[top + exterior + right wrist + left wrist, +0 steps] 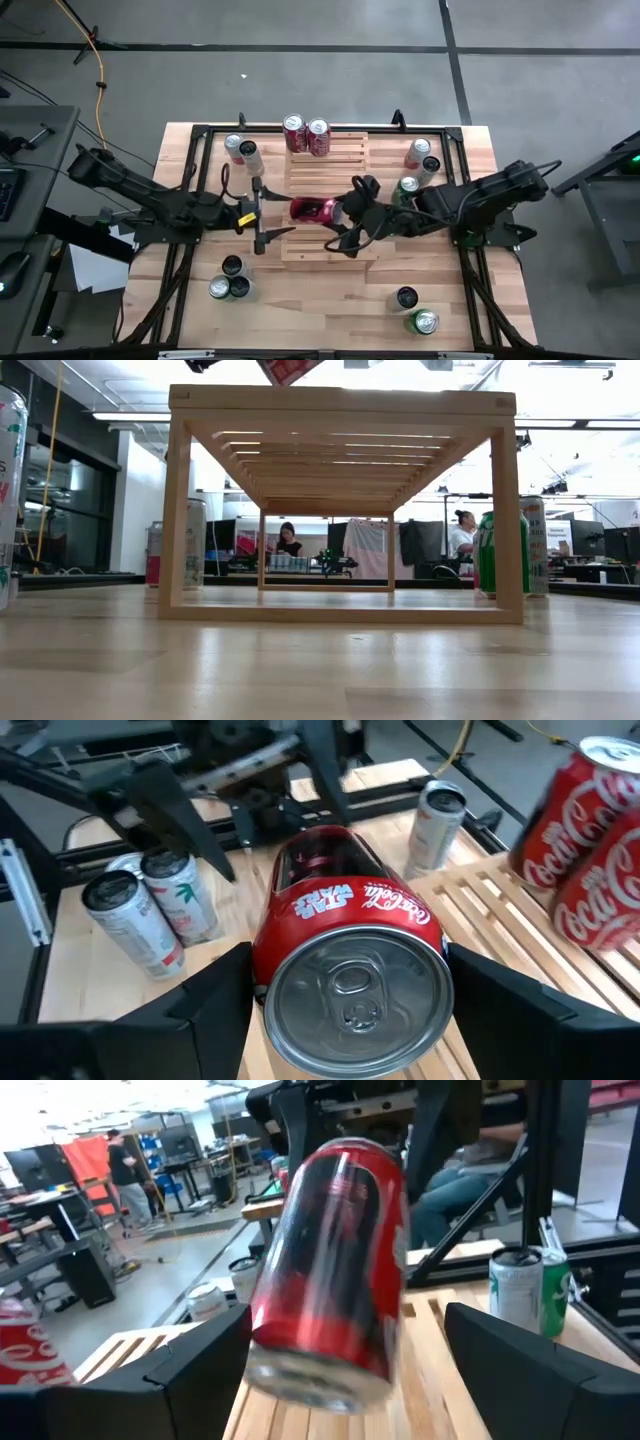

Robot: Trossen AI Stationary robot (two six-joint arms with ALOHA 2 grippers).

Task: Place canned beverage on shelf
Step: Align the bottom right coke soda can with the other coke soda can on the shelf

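Observation:
A red cola can (312, 209) hangs on its side above the middle of the light-wood slatted shelf (325, 160). My right gripper (342, 214) is shut on it, coming from the table's right. My left gripper (268, 214) stands open just left of the can. In the left wrist view its fingers sit on either side of the can (335, 1270) without touching it. Two red cans (306, 135) stand upright on the shelf's far edge. In the low view only a red scrap of the can (288, 368) shows above the shelf's top (340, 400). My right gripper pinches the can's round side wall (268, 955) between its two fingers (200, 1010), near the lid end. The fingers come from the table's right, slanting slightly down, and lie along the can. The can lies on its side, lid toward my wrist, lifted clear of the shelf.
Loose cans stand on the tabletop around the shelf: two at far left (242, 152), three at far right (418, 165), three at near left (230, 280) and two at near right (415, 310). People sit in the room beyond the table (288, 540).

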